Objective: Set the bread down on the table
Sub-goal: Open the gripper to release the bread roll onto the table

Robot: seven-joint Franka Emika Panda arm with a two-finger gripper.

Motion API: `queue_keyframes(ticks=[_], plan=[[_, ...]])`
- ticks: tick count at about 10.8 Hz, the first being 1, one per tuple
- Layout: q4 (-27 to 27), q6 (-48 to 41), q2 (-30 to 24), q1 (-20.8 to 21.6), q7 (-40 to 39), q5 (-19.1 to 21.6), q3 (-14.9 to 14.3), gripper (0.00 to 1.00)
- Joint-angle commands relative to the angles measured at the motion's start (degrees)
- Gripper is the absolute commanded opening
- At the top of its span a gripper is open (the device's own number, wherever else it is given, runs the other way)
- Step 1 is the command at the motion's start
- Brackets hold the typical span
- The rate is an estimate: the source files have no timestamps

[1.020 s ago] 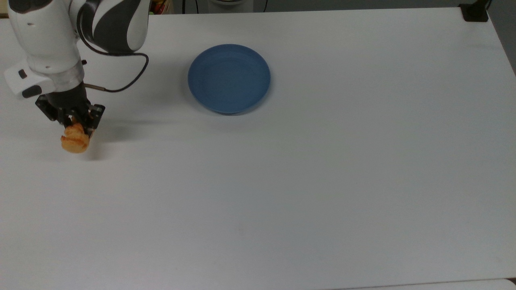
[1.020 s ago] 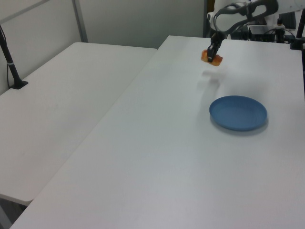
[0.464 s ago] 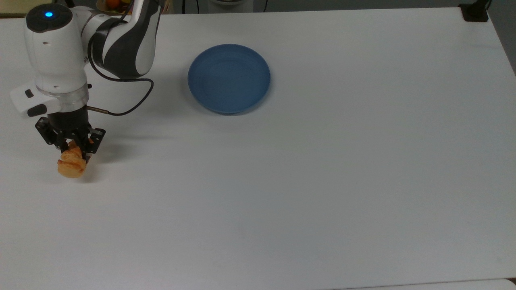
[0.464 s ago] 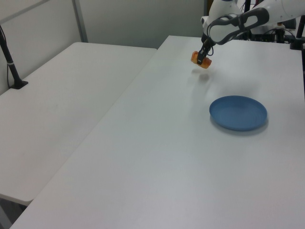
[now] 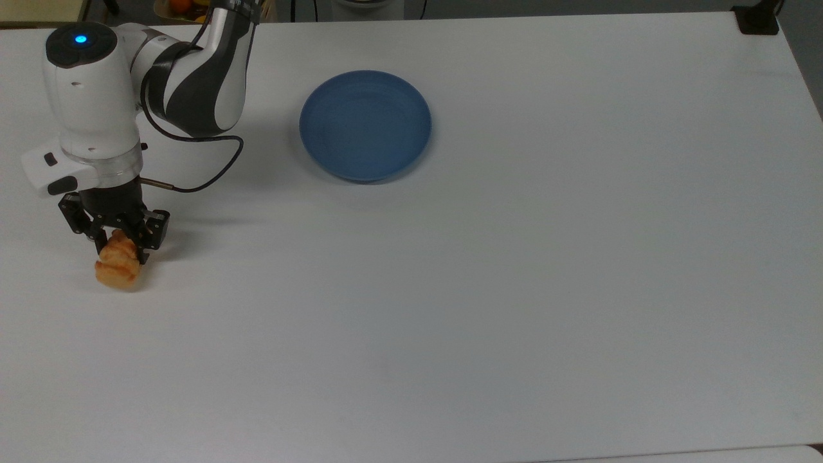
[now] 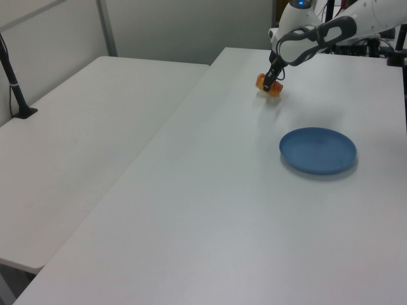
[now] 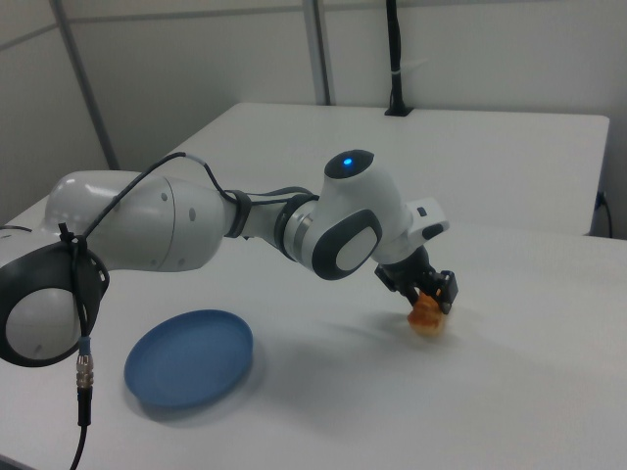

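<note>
The bread (image 5: 117,269), a golden-orange flaky roll, hangs end-down near the top view's left edge, about level with the white table (image 5: 514,289). I cannot tell whether it touches the surface. My gripper (image 5: 121,251) points down from above and is opening around the roll's upper part. In the left view the bread (image 6: 269,86) sits under my gripper (image 6: 273,81) at the far side of the table (image 6: 210,210). The right view shows the bread (image 7: 426,317) below my gripper (image 7: 432,299), with its shadow right beneath it.
An empty blue plate (image 5: 365,125) lies to the right of the arm in the top view, also visible as the plate (image 6: 318,150) and the plate (image 7: 188,357). A black clamp (image 5: 757,19) sits at the far right corner. A second white table (image 6: 76,140) adjoins on the left view's left.
My gripper carried the bread toward the top view's bottom and lowered it, from well above the table down to about surface level. The plate has not moved.
</note>
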Motion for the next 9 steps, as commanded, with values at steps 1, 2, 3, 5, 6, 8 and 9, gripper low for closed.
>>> queue_keyframes(ticks=[1,2,3,5,6,8,9], plan=[[0.7,1.3,0.4,-0.9,-1.2,1.3,1.3,0.77],[0.7,1.3,0.4,-1.3,-1.2,1.3,1.4,0.82],[0.7,1.3,0.4,-1.3,-1.2,1.3,1.5,0.92],[0.7,1.1,-0.5,-1.2,-1.3,0.9,1.5,1.0],[0.4,0.7,-2.0,-0.8,-1.1,0.6,1.6,1.0],[-2.3,0.0,-6.1,-0.6,-1.0,0.4,3.4,1.0],[-3.8,-2.0,-8.9,-0.2,-1.0,0.2,3.4,1.0]])
